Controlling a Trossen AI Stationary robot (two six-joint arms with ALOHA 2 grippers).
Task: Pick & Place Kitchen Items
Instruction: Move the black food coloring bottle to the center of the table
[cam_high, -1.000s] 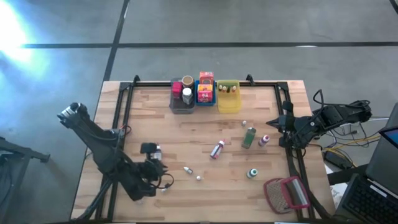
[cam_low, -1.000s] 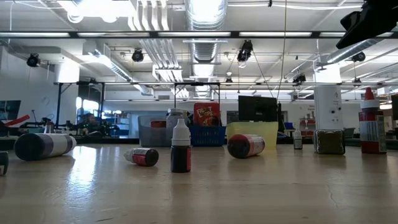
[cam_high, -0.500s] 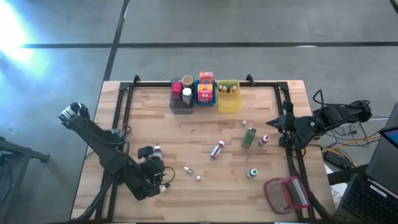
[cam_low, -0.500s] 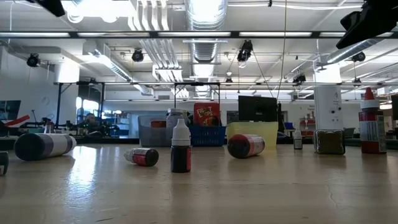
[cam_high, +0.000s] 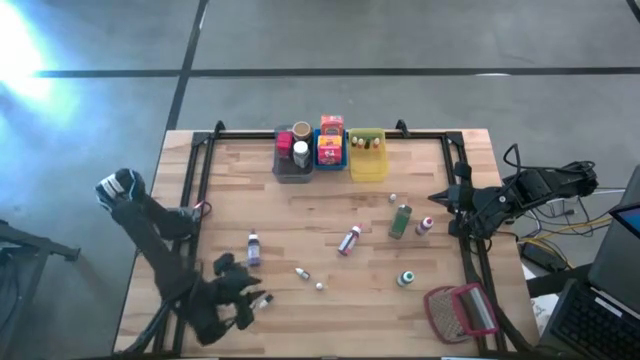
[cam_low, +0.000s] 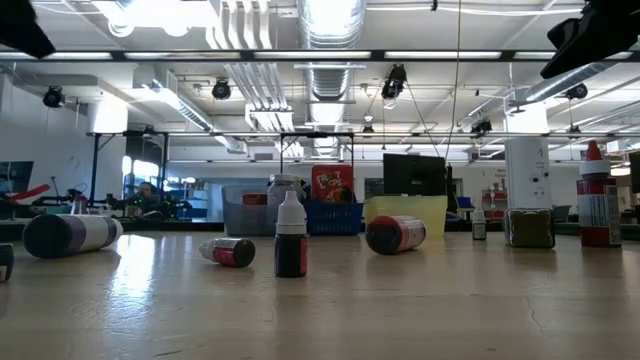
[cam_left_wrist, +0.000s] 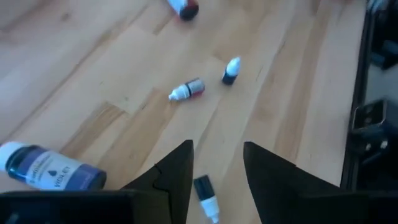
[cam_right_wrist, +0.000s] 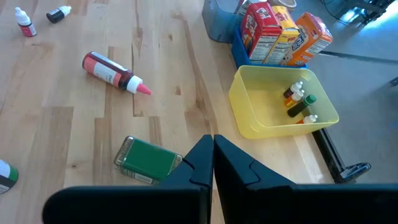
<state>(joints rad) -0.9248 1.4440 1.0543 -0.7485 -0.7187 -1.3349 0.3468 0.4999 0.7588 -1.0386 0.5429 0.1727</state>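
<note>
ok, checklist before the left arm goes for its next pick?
1. Left gripper open and empty: ok, jaws apart with nothing between them.
2. Target in line: ok, a dropper bottle lies on the table in the gap between the fingers.
3. Height above that bottle: still well above it.
4. Violet bottle clear of the fingers: ok, it lies on its side, off to one side.
5. Right gripper out of the way: ok, shut, at the table's right edge.
6. Yellow bin has room: ok, only a few small bottles at one end.
</note>
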